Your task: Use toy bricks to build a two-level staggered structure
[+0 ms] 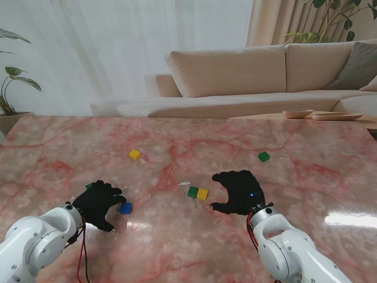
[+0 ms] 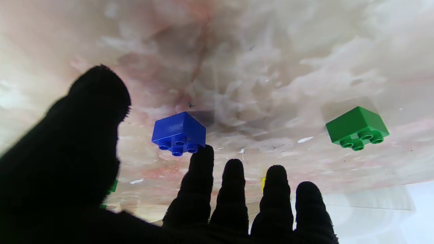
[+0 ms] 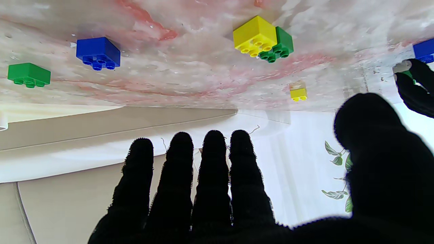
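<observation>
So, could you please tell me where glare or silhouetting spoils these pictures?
Stand view: a bright window reflection glares on the marble table at the right edge. Left wrist view: the left robot hand is a featureless black silhouette, yet the blue brick is sharp. Right wrist view: the right robot hand is backlit against white curtains.
</observation>
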You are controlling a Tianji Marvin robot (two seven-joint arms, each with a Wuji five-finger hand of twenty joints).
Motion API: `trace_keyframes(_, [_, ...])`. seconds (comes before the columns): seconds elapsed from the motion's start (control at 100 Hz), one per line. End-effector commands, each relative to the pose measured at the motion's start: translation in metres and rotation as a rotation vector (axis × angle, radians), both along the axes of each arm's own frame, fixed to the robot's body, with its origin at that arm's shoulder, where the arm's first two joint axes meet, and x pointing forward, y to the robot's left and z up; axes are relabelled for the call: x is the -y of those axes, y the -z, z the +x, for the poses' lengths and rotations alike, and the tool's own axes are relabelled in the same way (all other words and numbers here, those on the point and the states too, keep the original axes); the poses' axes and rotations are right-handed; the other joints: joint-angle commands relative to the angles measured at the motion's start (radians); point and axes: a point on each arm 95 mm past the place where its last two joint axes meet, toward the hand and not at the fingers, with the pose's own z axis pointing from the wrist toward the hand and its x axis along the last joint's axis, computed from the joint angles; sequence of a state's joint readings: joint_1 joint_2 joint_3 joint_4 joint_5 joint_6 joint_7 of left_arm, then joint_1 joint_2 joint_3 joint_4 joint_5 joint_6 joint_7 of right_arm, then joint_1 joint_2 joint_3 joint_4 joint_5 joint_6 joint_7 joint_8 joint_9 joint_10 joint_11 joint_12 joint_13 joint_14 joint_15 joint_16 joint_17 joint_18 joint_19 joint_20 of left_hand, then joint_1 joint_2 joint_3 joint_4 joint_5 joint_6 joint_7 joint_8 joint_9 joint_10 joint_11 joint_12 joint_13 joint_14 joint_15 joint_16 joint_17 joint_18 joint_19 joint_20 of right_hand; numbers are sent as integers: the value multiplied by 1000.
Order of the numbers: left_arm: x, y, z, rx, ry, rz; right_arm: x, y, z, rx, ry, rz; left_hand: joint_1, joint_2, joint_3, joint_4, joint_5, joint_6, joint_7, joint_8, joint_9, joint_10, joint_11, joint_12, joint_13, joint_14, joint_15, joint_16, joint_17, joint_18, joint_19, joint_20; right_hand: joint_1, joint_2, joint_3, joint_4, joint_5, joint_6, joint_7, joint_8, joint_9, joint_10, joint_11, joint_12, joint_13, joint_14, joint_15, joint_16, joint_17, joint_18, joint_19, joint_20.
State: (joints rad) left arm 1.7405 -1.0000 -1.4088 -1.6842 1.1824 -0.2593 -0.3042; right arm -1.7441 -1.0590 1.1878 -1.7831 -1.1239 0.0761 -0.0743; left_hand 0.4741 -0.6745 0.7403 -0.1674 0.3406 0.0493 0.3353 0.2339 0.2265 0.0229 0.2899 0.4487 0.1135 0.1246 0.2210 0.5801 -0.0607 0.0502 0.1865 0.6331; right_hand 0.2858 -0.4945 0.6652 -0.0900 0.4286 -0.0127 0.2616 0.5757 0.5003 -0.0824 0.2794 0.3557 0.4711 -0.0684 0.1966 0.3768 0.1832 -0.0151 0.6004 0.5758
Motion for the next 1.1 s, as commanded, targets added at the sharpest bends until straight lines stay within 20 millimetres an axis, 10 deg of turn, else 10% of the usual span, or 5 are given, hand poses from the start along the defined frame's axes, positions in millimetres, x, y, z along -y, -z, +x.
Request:
trace_keyframes(0.0, [1,6,0,-3,0,-1,0,3,-2,-22,7,0,-38,-41,46,10,45,-58,97,62,-3,-10,27,13,-20,-7,12,15,-15,-13,-5,29,-11,4,3,28,7,-2,-1,-17,1,8,-16,-2,-28,3,-10,-8,-10,14,-11,20])
trace_keyframes(0.19, [5,14,2,14,4,-12,2,4,-2,-24,14,2,-31,-48,84,4,83,-142,322,239,28,-15,47,22,-4,-7,30,20,-17,-12,3,65,-12,6,4,28,10,-2,0,-17,2,8,-16,-2,-29,3,-10,-8,-10,15,-11,20])
trace_keyframes(0.67, [9,26,6,61,-19,-23,4,5,-3,-27,18,2,49,28,169,25,228,-187,475,330,99,-18,84,31,34,-7,76,30,-11,-9,52,106,-13,10,8,28,11,-4,0,-18,3,8,-16,-2,-27,3,-10,-8,-8,17,-10,20])
trace_keyframes(0.79, [9,27,7,66,-15,-24,4,5,-3,-28,18,1,133,1,140,-54,263,-227,526,313,121,-21,93,32,44,-8,90,28,-9,-7,80,87,-12,12,10,28,11,-6,0,-18,4,7,-16,-2,-27,3,-10,-8,-8,16,-10,21])
trace_keyframes(1.09, [16,33,8,84,-22,-66,4,6,-3,-26,19,-1,135,-7,125,-60,290,-234,545,238,168,-23,113,35,63,-10,106,26,-5,-5,118,49,-14,14,12,28,12,-8,0,-18,6,6,-17,-2,-26,3,-10,-8,-7,16,-10,20])
